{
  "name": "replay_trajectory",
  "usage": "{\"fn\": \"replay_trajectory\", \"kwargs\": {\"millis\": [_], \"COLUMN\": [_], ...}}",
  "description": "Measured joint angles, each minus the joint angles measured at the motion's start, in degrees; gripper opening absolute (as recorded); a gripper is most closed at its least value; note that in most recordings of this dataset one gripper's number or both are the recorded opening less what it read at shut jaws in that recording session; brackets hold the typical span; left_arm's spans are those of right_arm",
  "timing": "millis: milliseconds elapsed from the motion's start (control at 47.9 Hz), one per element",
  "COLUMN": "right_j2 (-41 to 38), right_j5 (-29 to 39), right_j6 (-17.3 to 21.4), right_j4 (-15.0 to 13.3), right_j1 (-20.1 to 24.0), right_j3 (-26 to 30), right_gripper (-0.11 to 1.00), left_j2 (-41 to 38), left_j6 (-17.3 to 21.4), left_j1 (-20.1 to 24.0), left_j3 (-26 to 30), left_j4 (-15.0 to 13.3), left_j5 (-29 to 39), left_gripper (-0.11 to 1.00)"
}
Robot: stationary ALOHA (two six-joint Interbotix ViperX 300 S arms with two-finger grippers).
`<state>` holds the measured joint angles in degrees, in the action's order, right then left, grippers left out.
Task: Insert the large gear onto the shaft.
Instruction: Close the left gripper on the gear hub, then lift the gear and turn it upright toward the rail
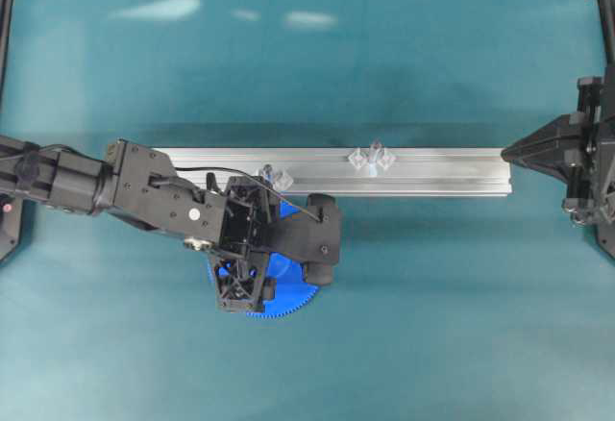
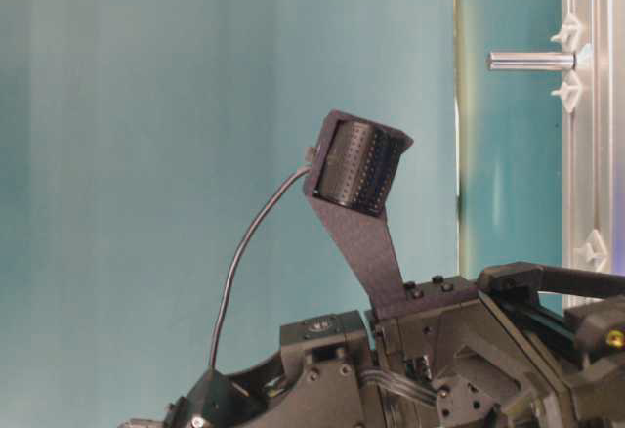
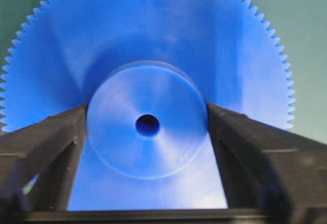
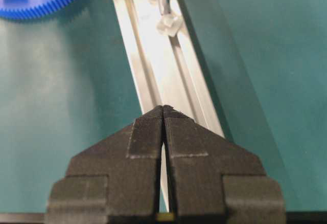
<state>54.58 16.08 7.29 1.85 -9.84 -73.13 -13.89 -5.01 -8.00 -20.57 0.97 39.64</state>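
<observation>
While your left gripper point(image 3: 147, 127) straddles the large gear point(image 3: 153, 50) in the left wrist view, its two fingers point(image 3: 48, 137) stand either side of the raised hub, touching it or just short of it (the blur hides which). So I cannot tell whether you are grasping the hub yet; the jaws are wide, set for a hold on the hub, not the toothed rim.

From overhead, the gear lies flat on the table point(image 1: 432, 325) at lower centre, mostly under the arm, just below the aluminium rail point(image 1: 452, 169). The shaft point(image 1: 373, 156) stands on that rail, right of centre, between its two clear feet, well apart from the gear. A second clear mount point(image 1: 277, 177) sits on the rail just above your wrist; I judge it the thing to avoid when lifting.

Your right gripper point(image 4: 163, 112) is clenched on nothing, parked at the right edge beyond the rail's end, leaving the stretch to the shaft open.
</observation>
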Motion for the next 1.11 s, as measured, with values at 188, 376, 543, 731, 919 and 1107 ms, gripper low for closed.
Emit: {"fn": "replay_trajectory", "kwargs": {"millis": [188, 376, 543, 731, 919, 1107], "right_j2": [0.00, 0.00, 0.00, 0.00, 0.00, 0.00], "right_j5": [0.00, 0.00, 0.00, 0.00, 0.00, 0.00], "right_j6": [0.00, 0.00, 0.00, 0.00, 0.00, 0.09], "right_j4": [0.00, 0.00, 0.00, 0.00, 0.00, 0.00], "right_j1": [0.00, 0.00, 0.00, 0.00, 0.00, 0.00], "right_j3": [0.00, 0.00, 0.00, 0.00, 0.00, 0.00], "right_gripper": [0.03, 0.03, 0.03, 0.03, 0.03, 0.03], "left_j2": [-0.18, -0.26, -0.26, -0.26, -0.35, -0.35], "left_j6": [0.09, 0.35, 0.44, 0.44, 0.44, 0.53], "left_j1": [0.00, 0.00, 0.00, 0.00, 0.00, 0.00], "left_j3": [0.79, 1.23, 2.02, 3.87, 5.45, 8.26], "left_j4": [-0.09, -0.09, 0.00, 0.00, 0.00, 0.09], "left_j5": [2.46, 3.08, 3.16, 3.16, 4.22, 7.91], "left_gripper": [0.76, 0.76, 0.76, 0.76, 0.76, 0.76]}}
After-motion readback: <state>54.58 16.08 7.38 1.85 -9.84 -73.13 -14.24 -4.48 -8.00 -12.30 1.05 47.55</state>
